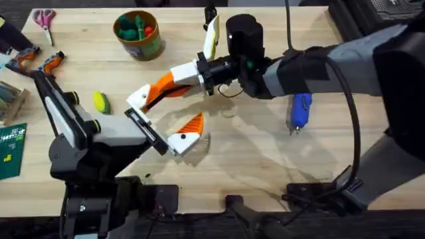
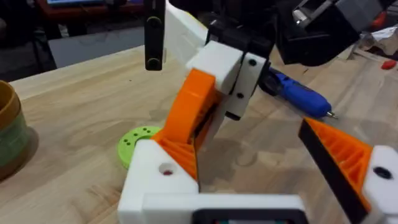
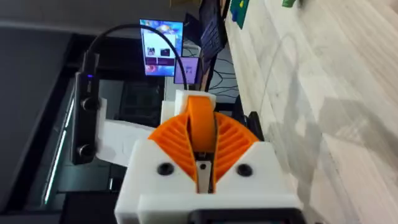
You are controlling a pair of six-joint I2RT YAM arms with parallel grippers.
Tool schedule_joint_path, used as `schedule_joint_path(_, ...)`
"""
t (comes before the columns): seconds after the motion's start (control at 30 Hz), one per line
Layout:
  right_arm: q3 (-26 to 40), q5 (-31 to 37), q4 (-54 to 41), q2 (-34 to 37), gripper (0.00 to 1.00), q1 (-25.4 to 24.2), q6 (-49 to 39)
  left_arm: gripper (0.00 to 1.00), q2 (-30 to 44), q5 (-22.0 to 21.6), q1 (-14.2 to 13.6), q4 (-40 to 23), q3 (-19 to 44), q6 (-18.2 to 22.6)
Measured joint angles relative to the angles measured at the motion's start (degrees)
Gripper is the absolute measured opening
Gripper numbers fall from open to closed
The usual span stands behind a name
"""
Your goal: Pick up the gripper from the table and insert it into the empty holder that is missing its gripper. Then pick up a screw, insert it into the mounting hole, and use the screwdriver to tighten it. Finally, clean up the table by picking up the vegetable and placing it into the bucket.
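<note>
– Orange ribs on one finger and bare white plastic on the other, is that the left gripper (image 1: 167, 110) nearest the bases?

– Yes. Its jaws stand wide apart above the pale wooden table (image 1: 265, 166). One finger carries a ribbed orange pad. The other is the white blocky empty holder (image 2: 155, 175).

– Where is the small orange wedge-shaped gripper (image 2: 189, 112)?

– Its lower end is against that holder, tilted and slanting up and away. The right gripper (image 1: 174, 83) reaches across from the right. Its white fingers and orange pads are clamped tight on the wedge's upper end, and the right wrist view shows the wedge pinched between the two pads.

– Is it fully seated?

– I cannot tell. A dark hole in the holder's face shows just below the orange.

– And farther out?

– A flat bright green ring-shaped disc (image 2: 135, 147) lies on the wood just behind the holder. The small yellow-green oval vegetable (image 1: 100, 101) lies to the left, beside the left arm and touching nothing. The bright blue pen-shaped screwdriver (image 1: 300, 110) lies to the right under the right arm, metal tip toward the bases.

– The bucket?

– The short round olive-and-tan bucket (image 1: 139, 41) stands upright near the far edge, well apart from the vegetable, with colourful toy pieces inside. Pink-handled scissors (image 1: 44, 18) lie at the far left corner.
</note>
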Motion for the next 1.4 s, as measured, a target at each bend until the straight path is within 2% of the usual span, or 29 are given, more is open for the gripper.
schedule_joint_path(0.4,-0.25,0.12,-0.17,0.00,0.239,0.09,0.17,0.986,0.00,0.67,0.00,-0.03,0.00,0.23)
schedule_joint_path(0.47,-0.27,0.11,-0.31,0.00,0.281,0.32,0.22,0.986,0.00,2.40,-0.23,-0.18,0.02,0.55)
schedule_joint_path(0.93,-0.88,-2.24,-0.45,0.02,0.546,-0.58,0.14,0.986,-0.02,3.86,-0.64,-0.20,0.02,2.81)
schedule_joint_path(1.2,-1.03,-4.92,1.24,0.16,0.713,-1.76,0.13,0.986,-0.11,7.55,-1.60,-0.50,0.02,3.26)
schedule_joint_path(1.4,-1.03,-5.91,1.27,0.17,0.840,-3.35,-1.05,0.986,-0.11,8.15,-1.60,-0.59,0.02,3.26)
